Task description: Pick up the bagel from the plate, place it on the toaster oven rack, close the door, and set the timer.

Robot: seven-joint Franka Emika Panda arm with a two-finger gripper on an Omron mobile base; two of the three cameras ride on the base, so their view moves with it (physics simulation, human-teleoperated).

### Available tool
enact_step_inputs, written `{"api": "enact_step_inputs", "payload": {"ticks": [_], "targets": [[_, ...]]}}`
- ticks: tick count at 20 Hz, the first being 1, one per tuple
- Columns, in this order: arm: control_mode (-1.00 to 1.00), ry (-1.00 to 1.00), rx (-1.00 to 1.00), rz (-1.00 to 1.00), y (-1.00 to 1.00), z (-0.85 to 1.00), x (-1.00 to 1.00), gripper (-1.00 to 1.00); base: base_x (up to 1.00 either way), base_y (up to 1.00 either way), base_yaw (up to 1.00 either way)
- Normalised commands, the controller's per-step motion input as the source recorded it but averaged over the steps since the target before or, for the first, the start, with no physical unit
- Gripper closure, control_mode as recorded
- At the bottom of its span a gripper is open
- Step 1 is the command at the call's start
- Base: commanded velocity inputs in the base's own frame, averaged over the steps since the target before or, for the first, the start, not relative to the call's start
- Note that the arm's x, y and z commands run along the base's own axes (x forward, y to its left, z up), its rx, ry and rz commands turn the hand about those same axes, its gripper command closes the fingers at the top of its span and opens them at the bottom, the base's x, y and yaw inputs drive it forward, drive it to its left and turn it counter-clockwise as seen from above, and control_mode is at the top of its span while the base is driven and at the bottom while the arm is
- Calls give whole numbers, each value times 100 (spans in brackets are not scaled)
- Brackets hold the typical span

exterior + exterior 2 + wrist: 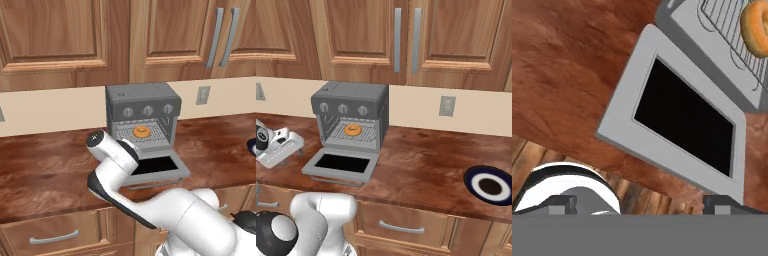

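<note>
The tool hangs low at the front edge of the bench, its two finger tips set wide apart with nothing between them, touching nothing. Just ahead of it lies the door, dropped open flat, its dark glass facing up. Beyond the door the bagel rests on the toaster oven rack inside the oven. The plate sits well apart on the bench, to the right
</note>
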Motion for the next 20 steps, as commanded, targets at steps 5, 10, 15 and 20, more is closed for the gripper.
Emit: {"api": "enact_step_inputs", "payload": {"ticks": [5,10,15,20], "targets": [[-100,0,-18,0,6,-40,16,-100,0,0,0],[-100,0,-16,0,0,-43,26,-100,0,0,0],[-100,0,-13,0,0,-31,22,-100,0,0,0],[-100,0,-11,0,0,-17,24,-100,0,0,0]]}}
